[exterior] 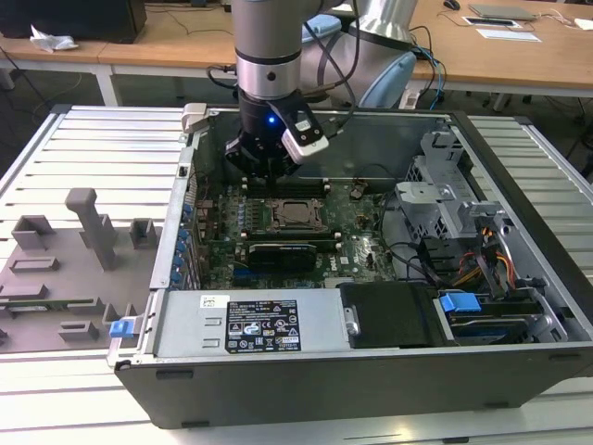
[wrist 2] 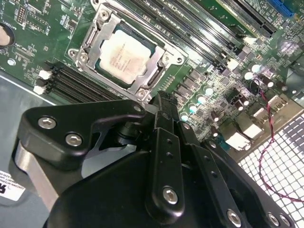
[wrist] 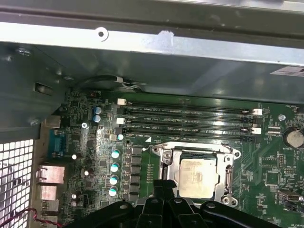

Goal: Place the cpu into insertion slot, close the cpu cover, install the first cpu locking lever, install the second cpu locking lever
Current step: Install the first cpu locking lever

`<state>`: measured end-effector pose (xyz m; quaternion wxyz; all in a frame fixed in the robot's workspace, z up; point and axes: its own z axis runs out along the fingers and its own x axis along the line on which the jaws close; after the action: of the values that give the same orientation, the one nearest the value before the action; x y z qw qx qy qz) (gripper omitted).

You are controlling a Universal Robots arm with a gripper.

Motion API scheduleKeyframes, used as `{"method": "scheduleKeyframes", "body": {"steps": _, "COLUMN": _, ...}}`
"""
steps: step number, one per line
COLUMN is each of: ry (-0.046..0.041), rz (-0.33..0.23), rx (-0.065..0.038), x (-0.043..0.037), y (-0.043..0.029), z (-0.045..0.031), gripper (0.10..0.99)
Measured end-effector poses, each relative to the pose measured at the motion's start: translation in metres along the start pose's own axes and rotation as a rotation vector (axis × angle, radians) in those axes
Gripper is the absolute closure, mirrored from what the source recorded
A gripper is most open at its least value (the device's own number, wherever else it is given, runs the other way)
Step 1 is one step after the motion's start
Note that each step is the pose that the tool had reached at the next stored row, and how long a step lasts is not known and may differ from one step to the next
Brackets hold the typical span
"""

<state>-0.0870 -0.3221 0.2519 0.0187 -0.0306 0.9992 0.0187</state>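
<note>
Inside the open grey metal computer case (exterior: 519, 176), which lies on its side on a slatted metal table (exterior: 102, 148), we see the black gripper (exterior: 273, 171) of the arm hanging over the flat green motherboard (exterior: 361, 246). It is over the left edge of the square black insertion slot with its metal rim (wrist 2: 83, 57). The gripper is closed, and we see nothing carried in it.

We find the small square cpu with its pale silvery-grey top (wrist 2: 124, 55) lying flat in the insertion slot, near the middle of the board in the exterior view. The thin silvery metal cpu cover (wrist 2: 159, 64) lies down around the chip, whose top shows through its large square window. We cannot make out how the locking levers sit.

In the second wrist view the gripper's tip (wrist 2: 161, 97) is near one corner of the socket frame; we cannot tell whether it touches. In the first wrist view the gripper (wrist: 166, 187) overlaps the near edge of the socket.

On the exterior view's left, a grey moulded fixture tray (exterior: 65, 269) rests on the table beside the case
</note>
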Motion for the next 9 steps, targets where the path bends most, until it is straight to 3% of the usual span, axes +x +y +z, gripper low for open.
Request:
{"method": "scheduleKeyframes", "body": {"steps": 2, "ry": -0.0009, "rz": 0.000, "rx": -0.002, "x": 0.0020, "y": 0.0001, "z": -0.0001, "gripper": 0.980}}
{"method": "scheduleKeyframes", "body": {"steps": 4, "ry": -0.0042, "rz": 0.000, "rx": -0.011, "x": 0.0065, "y": 0.0004, "z": 0.0000, "gripper": 0.980}}
{"method": "scheduleKeyframes", "body": {"steps": 8, "ry": -0.0094, "rz": 0.001, "rx": -0.035, "x": 0.0144, "y": 0.0009, "z": 0.0001, "gripper": 0.980}}
{"method": "scheduleKeyframes", "body": {"steps": 9, "ry": -0.0122, "rz": 0.002, "rx": -0.054, "x": 0.0170, "y": 0.0011, "z": 0.0000, "gripper": 0.980}}
